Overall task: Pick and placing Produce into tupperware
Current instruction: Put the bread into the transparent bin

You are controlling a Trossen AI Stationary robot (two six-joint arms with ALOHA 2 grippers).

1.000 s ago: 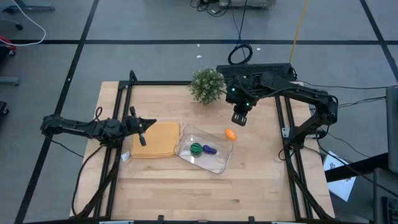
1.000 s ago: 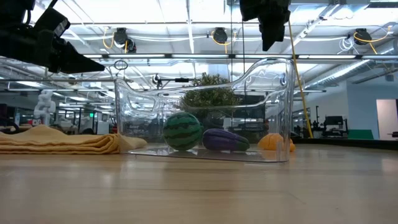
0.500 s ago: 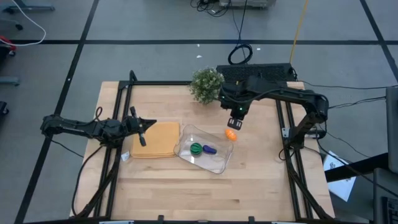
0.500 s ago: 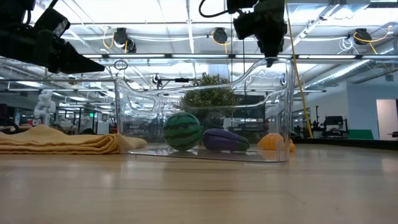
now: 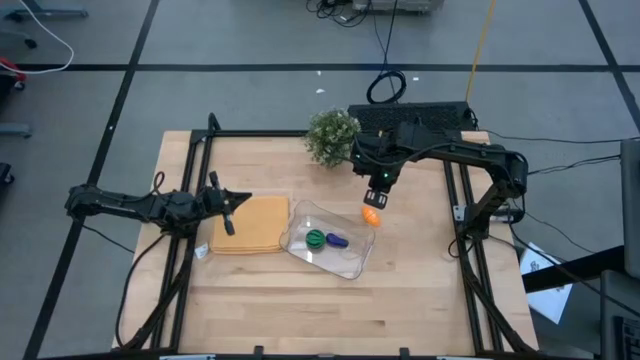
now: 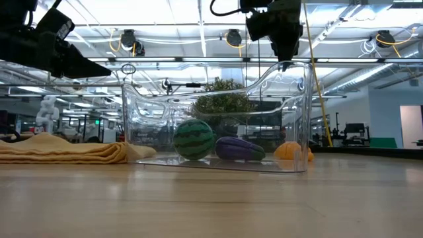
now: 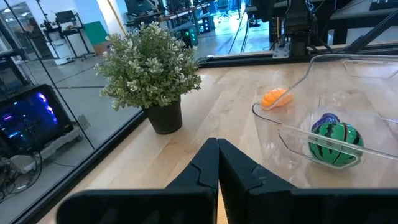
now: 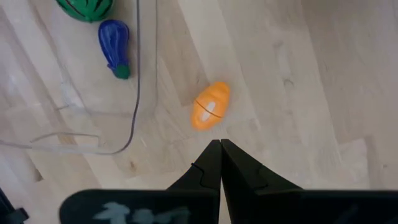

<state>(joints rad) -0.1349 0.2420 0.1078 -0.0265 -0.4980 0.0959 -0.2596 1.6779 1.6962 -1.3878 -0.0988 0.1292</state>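
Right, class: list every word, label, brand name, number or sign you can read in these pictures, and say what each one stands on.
No readable text in any view.
Tupperware, green piece, purple piece, orange piece: no labels.
Potted plant and yellow mat: no markings.
Glowing screen in the left wrist view: too blurred to read.

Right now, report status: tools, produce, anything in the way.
Right tool shut, above the orange piece, which lies outside the tupperware. Left tool shut, parked over the tan mat. Green piece, purple piece already inside. Nothing blocking.
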